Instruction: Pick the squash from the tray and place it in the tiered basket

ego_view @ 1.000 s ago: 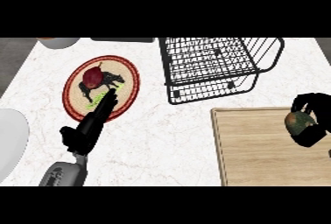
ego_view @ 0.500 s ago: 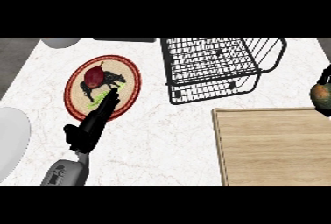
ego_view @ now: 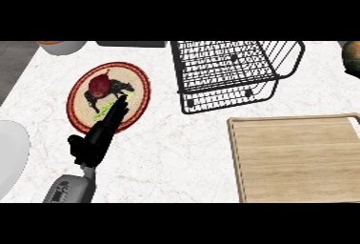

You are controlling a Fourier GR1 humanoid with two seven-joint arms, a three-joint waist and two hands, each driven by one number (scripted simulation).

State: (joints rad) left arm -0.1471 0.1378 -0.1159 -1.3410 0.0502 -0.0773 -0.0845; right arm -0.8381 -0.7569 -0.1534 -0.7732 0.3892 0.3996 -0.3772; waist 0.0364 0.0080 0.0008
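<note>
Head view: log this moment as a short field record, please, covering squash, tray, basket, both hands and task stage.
squash: at the view's right edge, mostly cut off, lifted off the tray
tray: wooden, nothing on it
basket: black wire, nothing seen inside
left robot hand: open, fingers straight, tips over the plate
right robot hand: mostly out of view, a small dark part showing under the squash
stage: squash picked, not yet in basket
</note>
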